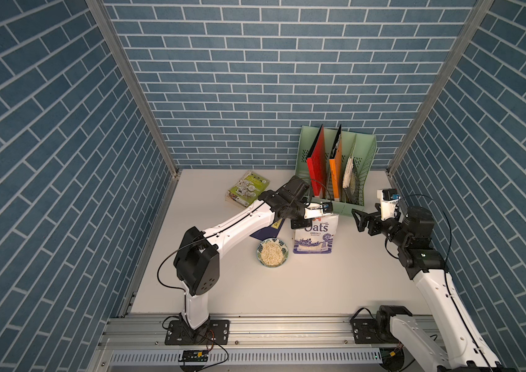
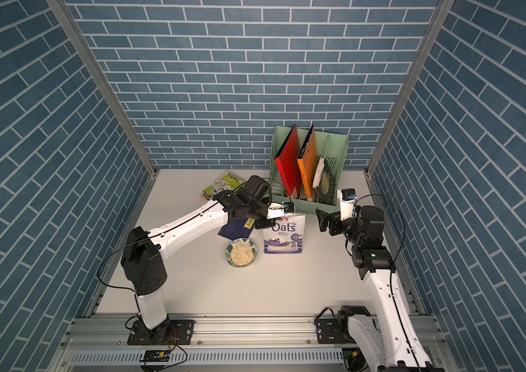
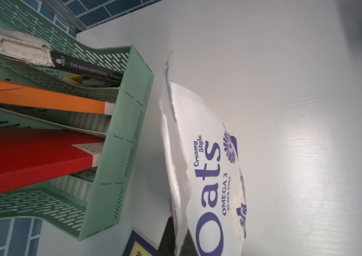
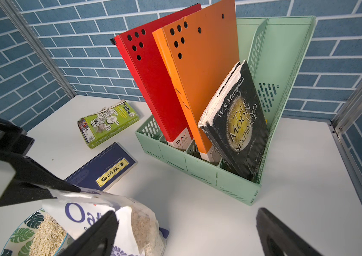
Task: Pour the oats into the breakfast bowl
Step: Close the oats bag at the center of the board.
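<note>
— Grippers?
— The left gripper (image 1: 301, 223) clamps the soft white pouch (image 1: 316, 236), upright on the table (image 1: 319, 290); the right gripper (image 1: 357, 221) gapes wide.
— Print?
— "Creamy Style Oats, Omega 3".
— The oats (image 1: 272, 254)?
— Pale flakes in the round leaf-patterned bowl (image 1: 285, 247) beside.

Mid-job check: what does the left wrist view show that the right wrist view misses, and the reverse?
Only left wrist: the "Creamy Style" and "Omega 3" print on the oats pouch, and the black book's spine title. Only right wrist: the breakfast bowl holding oats, the green book, the left gripper shut on the pouch's top, and the open right gripper. Both: the pouch, green file rack, red folder, orange folder, black book, dark blue book.
</note>
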Available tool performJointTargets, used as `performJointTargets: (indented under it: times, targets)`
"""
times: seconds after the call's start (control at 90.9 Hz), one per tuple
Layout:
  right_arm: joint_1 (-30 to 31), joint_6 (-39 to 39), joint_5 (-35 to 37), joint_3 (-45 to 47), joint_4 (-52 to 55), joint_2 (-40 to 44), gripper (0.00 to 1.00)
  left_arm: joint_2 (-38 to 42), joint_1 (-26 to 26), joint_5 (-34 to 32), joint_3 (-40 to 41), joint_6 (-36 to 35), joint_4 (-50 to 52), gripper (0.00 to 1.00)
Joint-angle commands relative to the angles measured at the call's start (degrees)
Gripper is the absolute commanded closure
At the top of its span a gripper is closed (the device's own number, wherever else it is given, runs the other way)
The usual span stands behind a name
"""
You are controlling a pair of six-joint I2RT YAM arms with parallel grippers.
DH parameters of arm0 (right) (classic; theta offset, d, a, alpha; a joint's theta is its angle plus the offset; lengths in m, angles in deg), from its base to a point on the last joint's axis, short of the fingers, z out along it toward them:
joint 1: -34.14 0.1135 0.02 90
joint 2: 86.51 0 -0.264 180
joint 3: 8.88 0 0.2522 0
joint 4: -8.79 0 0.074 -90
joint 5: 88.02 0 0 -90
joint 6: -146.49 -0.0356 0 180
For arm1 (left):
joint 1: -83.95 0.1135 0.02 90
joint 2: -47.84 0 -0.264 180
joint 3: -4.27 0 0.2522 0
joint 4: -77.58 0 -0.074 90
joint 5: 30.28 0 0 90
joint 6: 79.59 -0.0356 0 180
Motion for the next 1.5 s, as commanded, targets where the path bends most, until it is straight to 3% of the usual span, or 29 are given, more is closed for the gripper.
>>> performJointTargets:
  times: [0.0, 0.198, 0.319, 0.396, 0.473, 0.616, 0.836, 0.891, 0.957, 1.089, 1.2, 1.486]
  targets:
    - [-0.40, 0.79, -0.27, 0.07, -0.71, -0.18, 0.01, 0.24, 0.33, 1.18, -0.82, 0.30, 0.59, 1.00]
    - [-0.40, 0.96, -0.22, 0.31, -0.70, -0.14, 0.01, 1.84, 0.46, -0.07, 0.68, 0.31, -0.07, 1.00]
    - [-0.37, 1.04, -0.31, 0.42, -0.63, -0.14, 0.00, 3.37, 1.39, -0.25, 2.32, 1.33, -0.97, 0.78]
    - [-0.39, 1.14, -0.31, 0.42, -0.56, -0.18, 0.01, 4.62, 2.09, -0.32, 3.76, 1.71, -1.76, 0.73]
    - [-0.40, 1.23, -0.31, 0.48, -0.47, -0.21, 0.01, 5.62, 2.24, -0.40, 5.12, 1.76, -2.55, 0.77]
    - [-0.40, 1.23, -0.26, 0.51, -0.52, -0.31, 0.01, 6.03, 2.27, -0.37, 5.74, 1.74, -2.92, 1.00]
    - [-0.40, 1.23, -0.16, 0.36, -0.20, -0.61, 0.00, 7.01, 2.23, 1.11, 6.63, 1.48, -4.40, 1.00]
    - [-0.40, 1.23, -0.49, 0.26, -0.27, -0.66, 0.01, 7.06, 2.25, 1.71, 6.66, 1.57, -5.01, 0.82]
    - [-0.40, 1.23, -0.65, 0.12, -0.24, -0.75, 0.00, 6.51, 2.26, 2.92, 6.16, 1.51, -5.52, 0.69]
    - [-0.40, 2.04, -3.40, 0.27, -0.91, -0.71, 0.01, 4.12, 2.04, 4.72, 3.41, 1.83, -5.15, 0.59]
    - [0.08, 6.42, -12.50, 1.46, -2.58, -0.25, 0.01, 2.53, 2.08, 4.44, 1.90, 1.81, -3.90, 0.59]
    - [1.70, 35.95, -20.73, -0.59, 4.67, -0.52, 0.01, 8.54, 3.48, 4.37, 9.82, 3.34, -7.44, 0.52]
